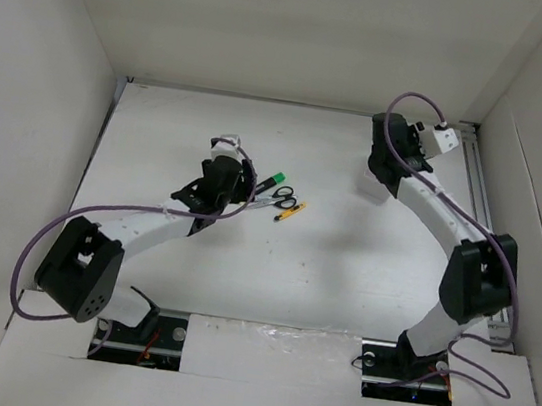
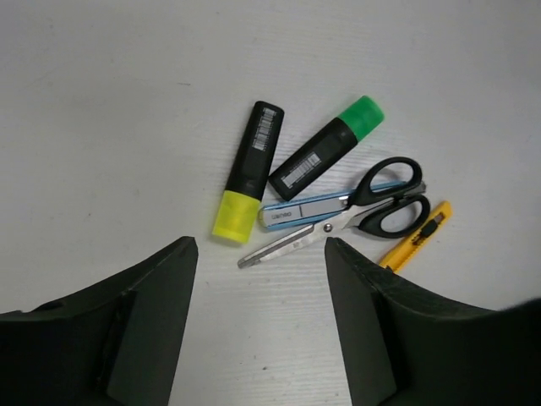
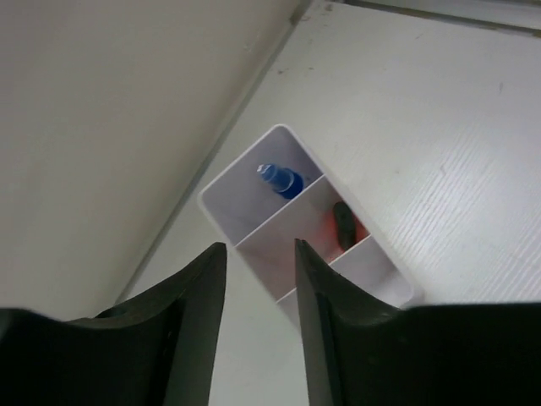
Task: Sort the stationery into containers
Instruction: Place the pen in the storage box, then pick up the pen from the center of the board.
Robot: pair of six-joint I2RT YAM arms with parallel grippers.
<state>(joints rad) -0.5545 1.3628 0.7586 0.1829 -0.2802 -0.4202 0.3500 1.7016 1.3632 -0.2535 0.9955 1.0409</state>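
Observation:
In the left wrist view a yellow highlighter (image 2: 245, 179), a green highlighter (image 2: 325, 149), a clear-blue pen (image 2: 303, 211), black-handled scissors (image 2: 376, 208) and a yellow-black cutter (image 2: 416, 238) lie close together on the table. My left gripper (image 2: 260, 247) is open and empty, just short of them. From above, the green highlighter (image 1: 272, 179), scissors (image 1: 286, 198) and cutter (image 1: 290, 212) lie right of it (image 1: 237, 182). My right gripper (image 3: 259, 247) is open and empty above a white divided container (image 3: 221, 193), which holds a blue item (image 3: 280, 179) and an orange highlighter (image 3: 342, 225). The thin grey pen is out of view.
White walls enclose the table on the left, back and right. The container (image 1: 370, 186) stands at the back right, below the right wrist. A metal rail (image 1: 484, 193) runs along the right edge. Purple cables loop off both arms.

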